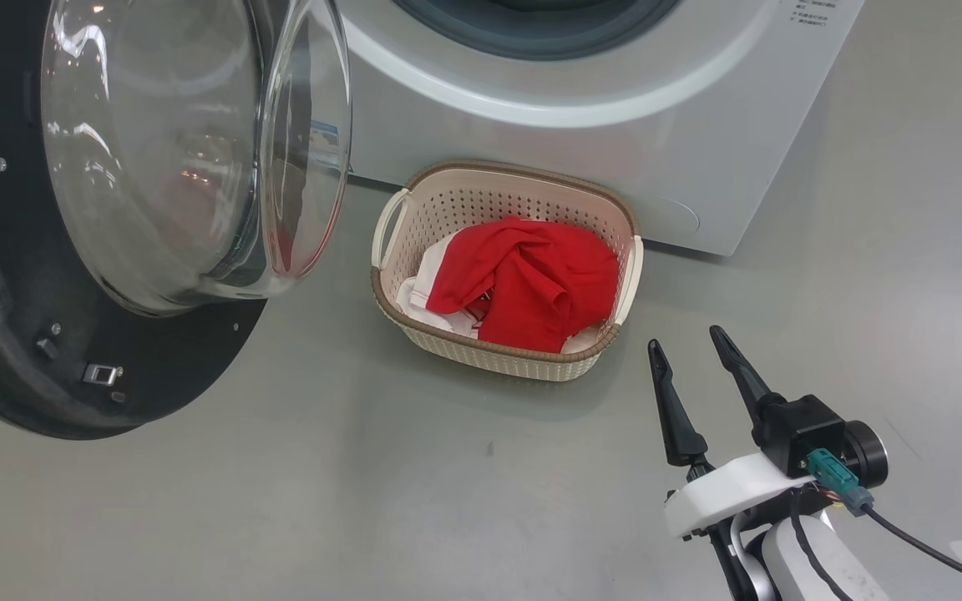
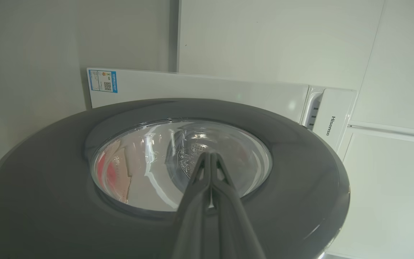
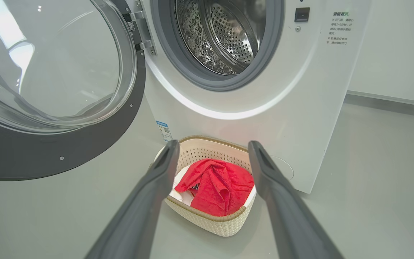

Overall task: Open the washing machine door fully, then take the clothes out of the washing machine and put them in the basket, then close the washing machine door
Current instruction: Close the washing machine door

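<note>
Low on the right in the head view, the right end effector (image 1: 685, 337) — two long dark fingers spread wide apart, nothing between them, up off the smooth grey floor (image 1: 364, 501). Pointing toward the small cream plastic basket with holes in its sides and a brown woven-look rim (image 1: 514, 165), near it, not touching. In the right wrist view, that same basket framed between the two fingers.

In the left wrist view, the left end effector (image 2: 210, 154) shut tight, fingertips pressed together, holding nothing. Aimed at the outer face of the large round washing machine door with a wide glossy black rim and a bulging clear glass bowl (image 2: 49, 201), tips over the glass. Touching the door or not — cannot tell.

Inside the basket, the clothes: a crumpled red garment (image 1: 531, 280) on top, soft white fabric (image 1: 424, 288) peeking out from under it on the left.

Basket down on the floor, close up against the front of the big white front-loading washing machine (image 1: 531, 142), just below its round opening.

Door wide open, off to the left of the opening, hanging on its hinge. Shiny steel drum full of little holes (image 3: 225, 36) deep in the opening, thick grey rubber seal (image 3: 167, 46) all around it. Small blue sticker (image 3: 164, 130) low on the machine's front, just beside the basket.
</note>
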